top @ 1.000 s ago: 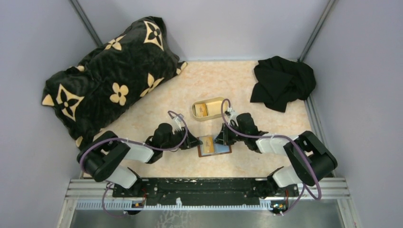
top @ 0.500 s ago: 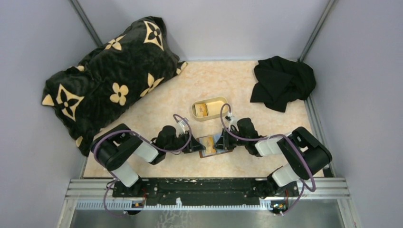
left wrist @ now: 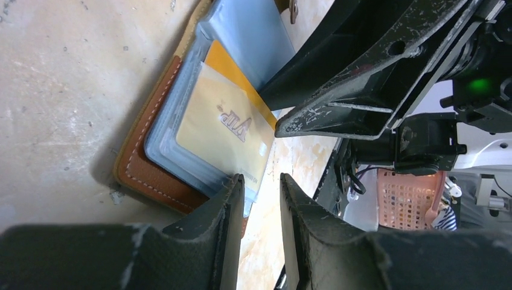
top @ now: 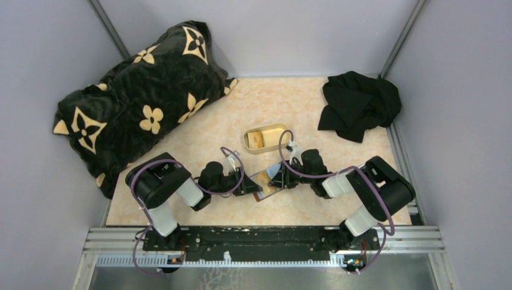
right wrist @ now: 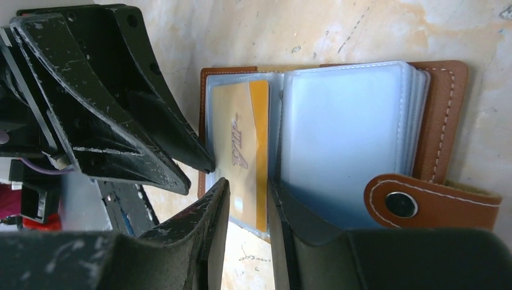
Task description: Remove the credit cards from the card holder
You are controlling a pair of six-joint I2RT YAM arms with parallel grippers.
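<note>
Open card holder (right wrist: 435, 121) containing orange-tan credit card (right wrist: 241, 139), left gripper (left wrist: 259, 181) straddling its edge, right gripper (right wrist: 249, 187) grip indeterminable, tray (top: 275, 128) holding another card (top: 257, 140)

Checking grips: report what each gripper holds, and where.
The left gripper straddles a corner of the card holder's sleeves; grip cannot be told. The right gripper stands open over the VIP card, holding nothing.

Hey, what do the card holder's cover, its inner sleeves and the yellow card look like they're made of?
Card holder cover: likely leather or an imitation, matte brown with pale stitching along the edge. Inner sleeves: soft frosted plastic, translucent blue-grey, in stacked layers. Yellow card: probably stiff plastic, smooth, with printed lettering.
</note>
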